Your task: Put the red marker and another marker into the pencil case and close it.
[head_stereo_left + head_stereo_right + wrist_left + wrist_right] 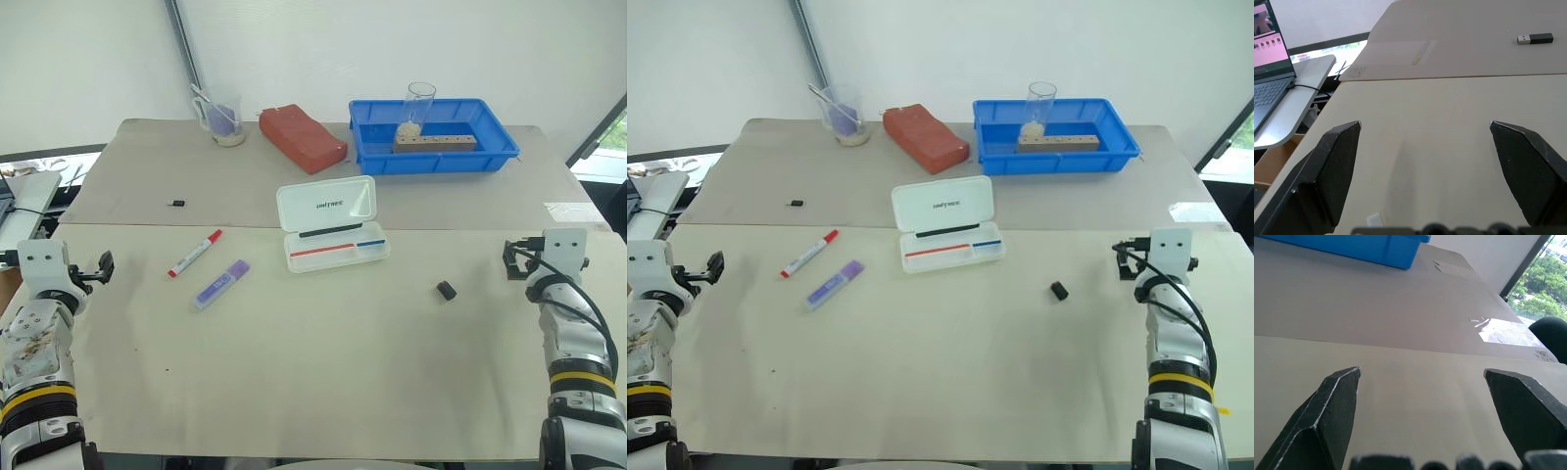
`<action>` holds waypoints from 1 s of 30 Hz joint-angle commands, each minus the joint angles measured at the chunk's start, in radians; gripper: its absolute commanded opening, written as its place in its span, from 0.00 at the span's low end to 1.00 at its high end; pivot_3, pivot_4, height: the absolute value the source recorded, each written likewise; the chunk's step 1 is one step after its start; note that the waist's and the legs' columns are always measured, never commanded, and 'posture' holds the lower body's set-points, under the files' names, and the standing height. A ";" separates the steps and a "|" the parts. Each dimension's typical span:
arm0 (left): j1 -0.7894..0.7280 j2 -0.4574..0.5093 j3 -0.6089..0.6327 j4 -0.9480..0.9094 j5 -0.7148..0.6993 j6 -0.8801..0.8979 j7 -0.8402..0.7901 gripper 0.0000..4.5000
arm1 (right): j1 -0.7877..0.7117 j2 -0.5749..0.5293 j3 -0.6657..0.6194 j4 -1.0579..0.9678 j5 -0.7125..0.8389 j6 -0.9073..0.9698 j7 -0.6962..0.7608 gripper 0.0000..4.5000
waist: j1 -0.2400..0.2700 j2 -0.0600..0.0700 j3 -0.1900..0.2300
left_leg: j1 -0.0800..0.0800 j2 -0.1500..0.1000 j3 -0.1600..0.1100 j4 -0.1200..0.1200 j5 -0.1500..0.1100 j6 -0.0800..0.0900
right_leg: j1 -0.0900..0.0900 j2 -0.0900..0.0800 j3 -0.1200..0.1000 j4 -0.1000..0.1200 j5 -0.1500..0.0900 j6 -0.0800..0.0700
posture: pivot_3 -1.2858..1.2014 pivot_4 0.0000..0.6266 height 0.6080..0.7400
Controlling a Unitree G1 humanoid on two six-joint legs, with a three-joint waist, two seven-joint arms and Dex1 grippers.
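Markers beside the open pencil case [331,226]
Red marker [195,253] and purple marker [221,284] lie on the worktop [323,362]; left end effector [1425,147] and right end effector [1422,391] spread, empty.

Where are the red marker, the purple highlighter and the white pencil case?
red marker [195,253]: left eye view, middle of its white barrel.
purple highlighter [221,284]: left eye view, middle of its lavender body.
pencil case [328,205]: left eye view, inside of its open lid.
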 commanded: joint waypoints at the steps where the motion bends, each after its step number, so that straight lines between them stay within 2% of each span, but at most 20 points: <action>1: -0.003 0.022 0.018 -0.023 -0.003 -0.021 -0.002 1.00 | -0.020 -0.029 -0.031 -0.022 0.002 -0.035 -0.006 0.99 | 0.000 0.000 0.000 | 0.000 0.000 0.000 0.000 0.000 0.000 | 0.000 0.000 0.000 0.000 0.000 0.000 | 0.52 0.24 1.00; 5: 0.015 0.041 0.023 -0.089 -0.032 -0.011 -0.062 1.00 | -0.052 -0.052 -0.017 -0.040 0.005 -0.032 0.039 0.99 | -0.001 0.000 0.000 | 0.000 0.000 0.000 0.000 0.000 0.000 | 0.000 0.000 0.000 0.000 0.000 0.000 | 0.52 0.24 1.00; 11: 0.050 0.095 0.012 -0.286 -0.100 0.071 -0.198 1.00 | -0.103 -0.086 0.006 -0.109 0.047 0.008 0.202 0.99 | -0.001 0.000 0.000 | 0.000 0.001 0.000 0.000 0.000 0.000 | 0.000 0.000 -0.001 0.000 0.000 0.000 | 0.52 0.24 1.00; 14: -0.004 0.159 -0.093 -0.461 -0.154 0.163 -0.343 1.00 | -0.091 -0.106 0.040 -0.253 0.143 0.096 0.405 0.99 | 0.004 0.000 0.001 | -0.001 0.001 0.000 0.000 0.000 0.000 | 0.000 0.000 -0.002 0.000 0.000 0.000 | 0.52 0.24 1.00; 18: -0.128 0.195 -0.242 -0.546 -0.175 0.266 -0.459 1.00 | -0.049 -0.142 0.072 -0.437 0.220 0.217 0.550 0.99 | 0.014 0.001 0.001 | -0.002 0.001 0.000 0.001 0.000 -0.001 | 0.001 0.000 -0.004 0.000 0.000 0.000 | 0.52 0.24 1.00; 21: -0.291 0.162 -0.444 -0.571 -0.143 0.287 -0.587 1.00 | 0.028 -0.195 0.106 -0.684 0.329 0.385 0.658 0.99 | 0.034 0.002 0.001 | -0.003 0.001 0.000 0.001 0.000 0.000 | 0.001 0.000 -0.004 0.000 0.000 0.000 | 0.52 0.24 1.00; 24: -0.410 0.078 -0.583 -0.515 -0.099 0.278 -0.643 1.00 | 0.117 -0.245 0.139 -0.886 0.390 0.505 0.706 0.99 | 0.033 0.003 0.000 | -0.006 0.001 -0.002 0.003 0.000 0.000 | 0.000 0.001 -0.004 -0.001 0.000 0.000 | 0.52 0.24 1.00; 28: -0.485 -0.044 -0.749 -0.406 0.000 0.210 -0.697 1.00 | 0.191 -0.257 0.145 -1.070 0.435 0.623 0.661 0.99 | 0.028 0.004 0.000 | -0.008 0.000 -0.005 0.005 0.004 0.009 | -0.001 0.002 -0.004 -0.002 0.000 0.000 | 0.52 0.24 1.00; 30: -0.508 -0.094 -0.791 -0.329 0.048 0.159 -0.700 1.00 | 0.206 -0.241 0.134 -1.118 0.444 0.660 0.618 0.99 | 0.024 0.004 0.000 | -0.011 -0.001 -0.011 0.008 0.003 0.011 | -0.002 0.003 -0.004 -0.002 0.000 0.000 | 0.52 0.24 1.00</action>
